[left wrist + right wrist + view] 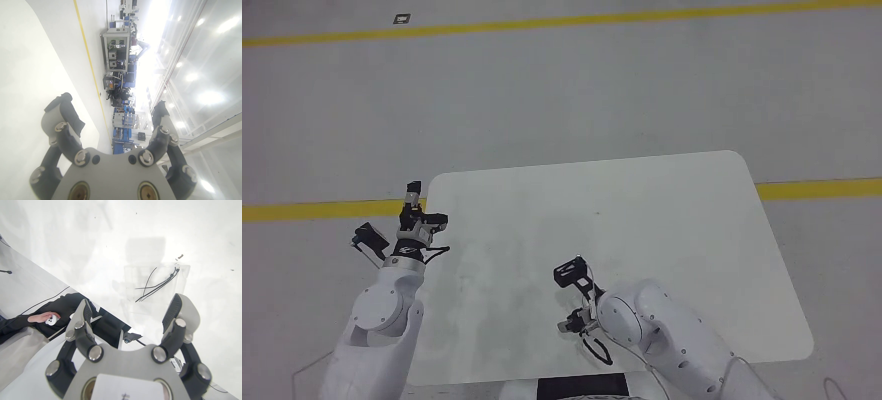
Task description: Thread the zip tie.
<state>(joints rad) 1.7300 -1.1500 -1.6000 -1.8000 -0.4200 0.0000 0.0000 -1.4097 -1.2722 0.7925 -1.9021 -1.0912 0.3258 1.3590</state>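
My right end effector (131, 303) hangs fingers apart and empty over the counter (75, 247) near the zip ties (160, 283) in a clear tray (186, 273), likely staged for a pick, while my left end effector (112, 102), also apart, waits at the counter's left edge.

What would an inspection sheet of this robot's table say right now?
Surface: white table, rounded corners, faint smudges.
Job's things: several black zip ties lying crossed in a clear tray on the table.
Clutter: a few small dark specks beside the tray.
Grippers: left gripper at the table's edge, fingers open, holding nothing; right gripper above the table near the tray, fingers open, holding nothing.
Cables: thin black cable on the floor past the table.
Surroundings: yellow floor lines; equipment racks in the room behind.
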